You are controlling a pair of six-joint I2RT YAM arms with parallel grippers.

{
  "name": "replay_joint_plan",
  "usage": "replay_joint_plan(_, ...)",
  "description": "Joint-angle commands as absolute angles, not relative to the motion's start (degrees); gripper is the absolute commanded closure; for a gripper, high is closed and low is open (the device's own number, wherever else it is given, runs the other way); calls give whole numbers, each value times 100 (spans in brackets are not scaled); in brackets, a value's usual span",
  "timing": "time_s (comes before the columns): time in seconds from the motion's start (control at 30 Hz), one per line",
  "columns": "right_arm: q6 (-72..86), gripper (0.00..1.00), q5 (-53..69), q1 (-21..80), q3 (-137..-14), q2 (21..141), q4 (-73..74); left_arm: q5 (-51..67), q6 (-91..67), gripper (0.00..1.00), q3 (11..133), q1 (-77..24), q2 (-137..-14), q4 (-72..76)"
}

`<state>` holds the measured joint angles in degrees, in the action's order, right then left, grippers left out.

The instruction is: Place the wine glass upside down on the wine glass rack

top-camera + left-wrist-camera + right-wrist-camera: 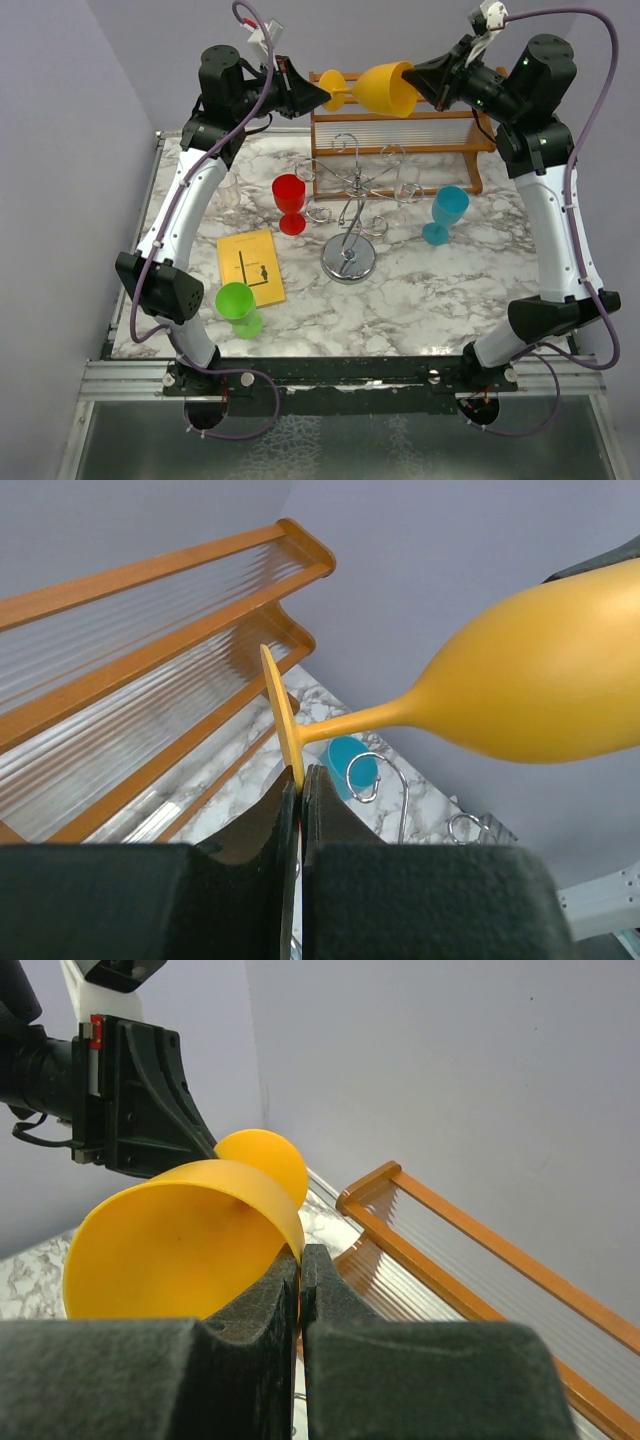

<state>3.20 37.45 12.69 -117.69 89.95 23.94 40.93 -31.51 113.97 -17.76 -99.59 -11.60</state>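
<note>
A yellow wine glass (385,88) is held lying sideways in the air above the back of the table, between both grippers. My left gripper (325,95) is shut on the edge of its round foot (283,715), seen close in the left wrist view (301,780). My right gripper (415,78) is shut on the rim of its bowl (170,1240), seen close in the right wrist view (300,1260). The silver wire wine glass rack (350,190) stands below on its chrome base (348,260), mid-table. Its curled hooks (375,775) show under the glass.
A brown wooden slatted shelf (400,130) stands at the back behind the rack. A red glass (290,200) stands left of the rack, a blue glass (445,213) right of it, and a green glass (238,305) stands front left. A yellow card (250,265) lies beside it.
</note>
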Motion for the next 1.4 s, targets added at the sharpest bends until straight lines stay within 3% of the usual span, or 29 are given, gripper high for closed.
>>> replay_joint_plan(0.0,340,99,3722,1301,-11672,8738,2159,4090,-3086,100,11497,-1793,-9785,-963)
replay_joint_plan(0.07,294,94,3661,1301,-11594,8698,2169,3989,-2970,100,11498,-1784,-9756,-1035)
replay_joint_plan(0.33,-41,26,3622,1301,-11411,8405,2401,3538,-2631,100,11640,-1336,-9372,-1318)
replay_joint_plan(0.47,-380,2,3251,1296,-11367,8194,2610,3150,-2396,100,11750,-867,-9189,-1511)
replay_joint_plan(0.8,-1325,0,2650,1301,-11086,7631,3153,369,452,100,12153,-686,-8850,-2289)
replay_joint_plan(0.97,-1726,0,2392,1301,-10827,7397,3352,-451,1788,100,12218,-817,-8850,-2245)
replay_joint_plan(1.37,-2275,0,1842,1297,-10203,7097,3592,-1721,6128,100,11386,-2430,-8829,-2190)
